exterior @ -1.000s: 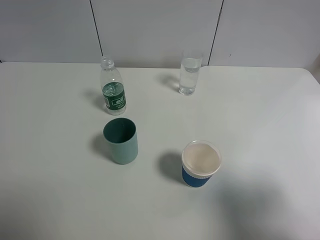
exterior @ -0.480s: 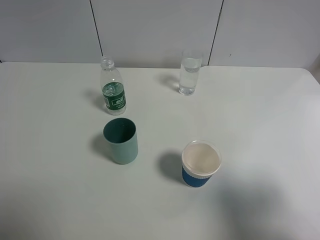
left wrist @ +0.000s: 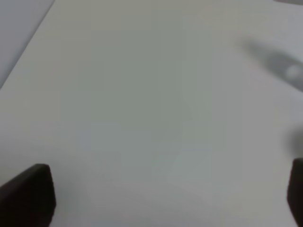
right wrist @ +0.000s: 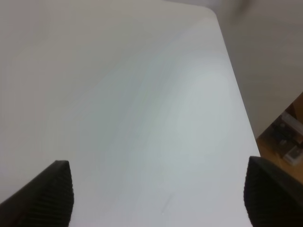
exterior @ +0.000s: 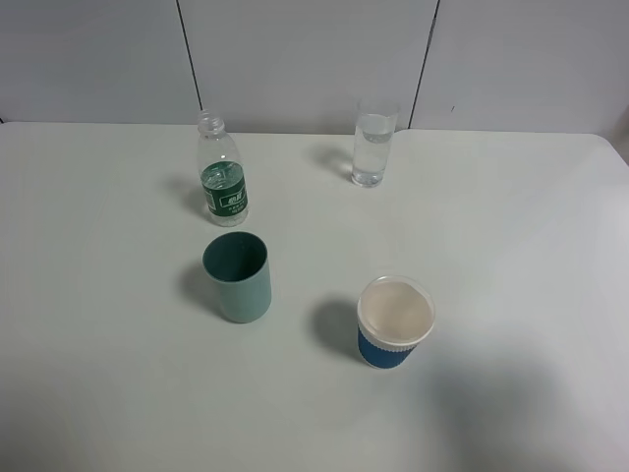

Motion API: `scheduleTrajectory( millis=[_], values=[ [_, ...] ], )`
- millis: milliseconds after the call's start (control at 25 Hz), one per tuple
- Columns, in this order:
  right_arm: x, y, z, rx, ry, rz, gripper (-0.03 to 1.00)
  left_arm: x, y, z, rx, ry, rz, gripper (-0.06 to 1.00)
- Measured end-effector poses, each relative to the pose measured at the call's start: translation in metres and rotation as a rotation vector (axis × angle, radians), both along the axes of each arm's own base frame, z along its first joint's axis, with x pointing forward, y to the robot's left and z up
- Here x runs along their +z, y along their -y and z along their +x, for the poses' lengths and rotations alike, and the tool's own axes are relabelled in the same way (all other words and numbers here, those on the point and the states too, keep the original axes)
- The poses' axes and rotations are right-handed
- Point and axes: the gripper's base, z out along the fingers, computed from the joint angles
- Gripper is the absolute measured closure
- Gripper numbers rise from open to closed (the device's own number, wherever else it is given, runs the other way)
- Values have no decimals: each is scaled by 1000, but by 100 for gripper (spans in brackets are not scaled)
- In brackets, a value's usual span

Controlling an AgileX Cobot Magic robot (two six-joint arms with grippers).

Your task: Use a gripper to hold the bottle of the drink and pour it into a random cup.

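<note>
Blue-sleeved paper cup (exterior: 394, 323) is standing nearest on the white table (exterior: 511, 256), with the teal plastic cup (exterior: 238, 276) beside it to the left. Farther back, the bottle of the drink (exterior: 221, 170) is standing upright and uncapped at left, well apart from the clear glass cup (exterior: 372, 143) at right. Left gripper (left wrist: 165, 194) and right gripper (right wrist: 158, 189) are both hovering over bare table, jaws spread wide, gripping nothing.

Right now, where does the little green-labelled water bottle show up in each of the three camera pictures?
Exterior high: the bottle stands upright at the far left of the white table, behind the teal cup.
Left wrist: not in it; only bare tabletop and dark claw tips.
Right wrist: not in it; tabletop and the table's edge.
Shared landmark: the white table surface appears in all three views.
</note>
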Motion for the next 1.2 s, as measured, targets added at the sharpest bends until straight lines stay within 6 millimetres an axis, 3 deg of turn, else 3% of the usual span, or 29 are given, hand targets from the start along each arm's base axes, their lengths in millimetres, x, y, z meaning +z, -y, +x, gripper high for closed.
scheduleTrajectory(
  millis=[1200],
  values=[
    [0, 0, 0, 0, 0, 0, 23, 0, 0, 1, -70, 0, 0, -5]
  ],
)
